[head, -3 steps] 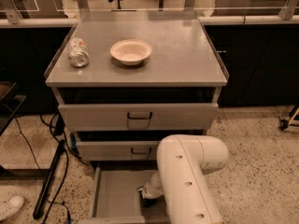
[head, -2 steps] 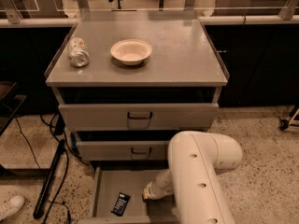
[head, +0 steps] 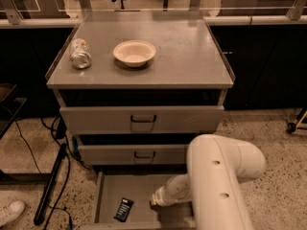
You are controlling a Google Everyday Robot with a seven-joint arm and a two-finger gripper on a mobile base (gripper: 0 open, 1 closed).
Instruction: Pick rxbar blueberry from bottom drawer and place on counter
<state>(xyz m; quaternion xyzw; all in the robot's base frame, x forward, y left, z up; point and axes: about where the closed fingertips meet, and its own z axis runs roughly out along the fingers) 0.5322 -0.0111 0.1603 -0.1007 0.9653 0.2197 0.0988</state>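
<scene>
White end effector (head: 154,201) sat low in shallow grey metal bottom drawer (head: 139,188), near 3 o'clock of flat near-black rxbar blueberry wrapper (head: 123,209); grip state couldn't be told. Risk: thin bar probably skids away if nudged sideways.

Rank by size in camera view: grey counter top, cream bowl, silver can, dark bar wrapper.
1. Grey counter top
2. Cream bowl
3. Silver can
4. Dark rxbar wrapper
Gripper: in the grey bottom drawer, right of the wrapper.
</scene>
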